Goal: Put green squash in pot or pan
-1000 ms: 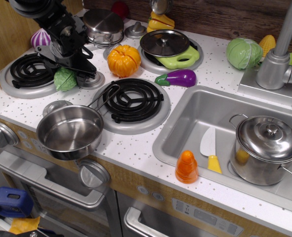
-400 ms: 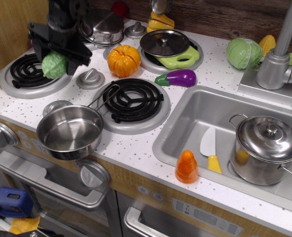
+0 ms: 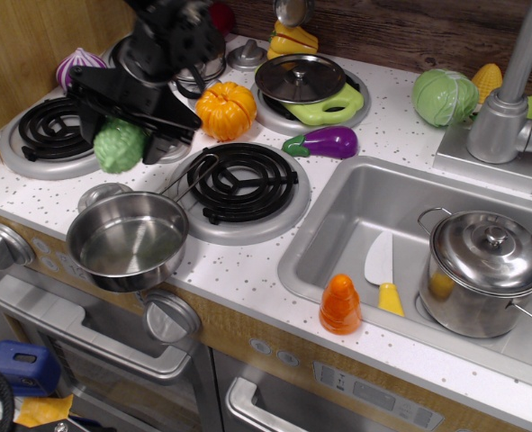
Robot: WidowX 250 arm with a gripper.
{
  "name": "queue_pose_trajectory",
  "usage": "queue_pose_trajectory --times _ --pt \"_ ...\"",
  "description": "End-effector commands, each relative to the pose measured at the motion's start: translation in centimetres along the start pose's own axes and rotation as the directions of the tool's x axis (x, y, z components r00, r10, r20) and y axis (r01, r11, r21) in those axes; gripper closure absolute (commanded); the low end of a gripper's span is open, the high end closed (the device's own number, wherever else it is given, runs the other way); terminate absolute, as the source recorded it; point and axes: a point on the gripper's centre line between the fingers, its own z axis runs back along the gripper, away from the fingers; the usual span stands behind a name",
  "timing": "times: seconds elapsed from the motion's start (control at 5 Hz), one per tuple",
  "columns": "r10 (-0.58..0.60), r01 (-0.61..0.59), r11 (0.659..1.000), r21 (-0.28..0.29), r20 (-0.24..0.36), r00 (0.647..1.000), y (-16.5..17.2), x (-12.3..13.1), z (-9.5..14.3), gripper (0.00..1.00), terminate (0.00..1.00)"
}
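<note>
The green squash (image 3: 119, 145) is light green and bumpy. My black gripper (image 3: 126, 126) is shut on it and holds it in the air above the counter, just behind and above the open steel pan (image 3: 128, 239) at the front left. The pan is empty, its wire handle pointing toward the front burner (image 3: 241, 184). A lidded steel pot (image 3: 484, 270) stands in the sink (image 3: 356, 211) at the right.
An orange pumpkin (image 3: 226, 110), a purple eggplant (image 3: 329, 141), a flat lime-green piece under a steel lid (image 3: 299, 77), and a small pot stand behind. A round cabbage (image 3: 444, 96) sits by the faucet (image 3: 509, 99). An orange cone (image 3: 340, 304) stands on the sink edge.
My gripper lifted the squash off the left burner area, then moved it right and forward toward the pan. The arm now leans in from the back.
</note>
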Motion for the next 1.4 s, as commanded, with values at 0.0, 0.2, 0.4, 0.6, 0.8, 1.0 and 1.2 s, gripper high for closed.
queue_pose_trajectory --times 0.0,0.2,0.4,0.6,0.8,1.0,1.2 --pt "0.093 -0.095 0.995 0.026 0.06 0.994 -0.3 -1.6 1.4 1.0 0.0" --pt "0.123 -0.125 0.992 0.033 0.056 0.991 -0.6 -2.7 1.5 1.0 0.0" --pt "0.124 -0.127 0.991 0.039 0.074 0.99 -0.9 -3.4 1.2 0.0 0.0" --pt "0.124 -0.127 0.991 0.039 0.074 0.99 -0.9 -3.4 1.2 0.0 0.0" --pt "0.124 -0.127 0.991 0.039 0.074 0.99 -0.9 -3.4 1.2 0.0 0.0" --pt "0.124 -0.127 0.991 0.039 0.074 0.99 -0.9 -3.4 1.2 0.0 0.0" --pt "0.124 -0.127 0.991 0.039 0.074 0.99 -0.9 -3.4 1.2 0.0 1.0"
